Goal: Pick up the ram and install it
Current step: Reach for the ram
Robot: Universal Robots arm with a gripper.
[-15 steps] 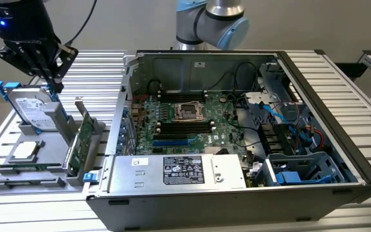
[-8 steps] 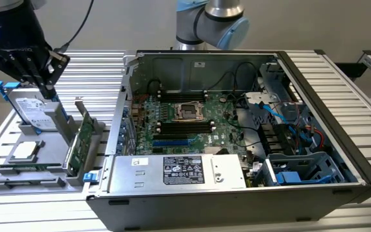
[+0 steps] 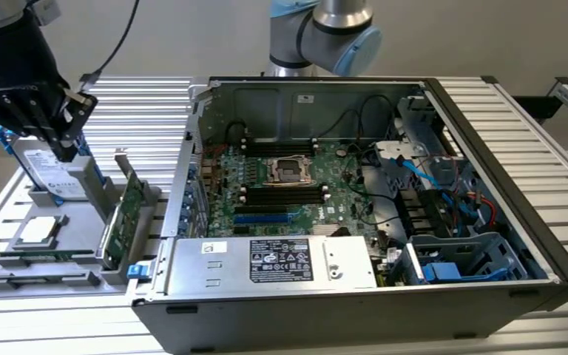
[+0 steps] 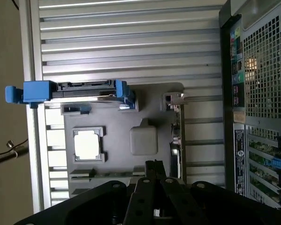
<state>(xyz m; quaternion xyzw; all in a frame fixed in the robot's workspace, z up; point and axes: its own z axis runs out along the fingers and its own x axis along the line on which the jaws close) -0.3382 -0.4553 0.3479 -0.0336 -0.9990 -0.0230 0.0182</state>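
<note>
Ribbed aluminium table (image 3: 136,100) before a plain grey wall. On the grey tray (image 3: 79,222), at the exterior view's left: the ram (image 3: 45,257), a thin green stick, lying in a slot near the tray's front, just beside the silver processor (image 3: 39,231). Also holds a hard drive (image 3: 49,171) in a blue caddy and an upright expansion card (image 3: 121,218). Gripper (image 3: 67,151) pinched together, gripping nothing, high above the tray, apart from the ram. Beside the tray, an open computer case (image 3: 506,185) with motherboard (image 3: 284,188) and power supply (image 3: 274,259).

Robotics lab, computer assembly bench.
Opened desktop case (image 3: 324,325) on a slatted aluminium table (image 3: 521,111); robot arm (image 3: 324,33) at upper centre of the exterior view.
</note>
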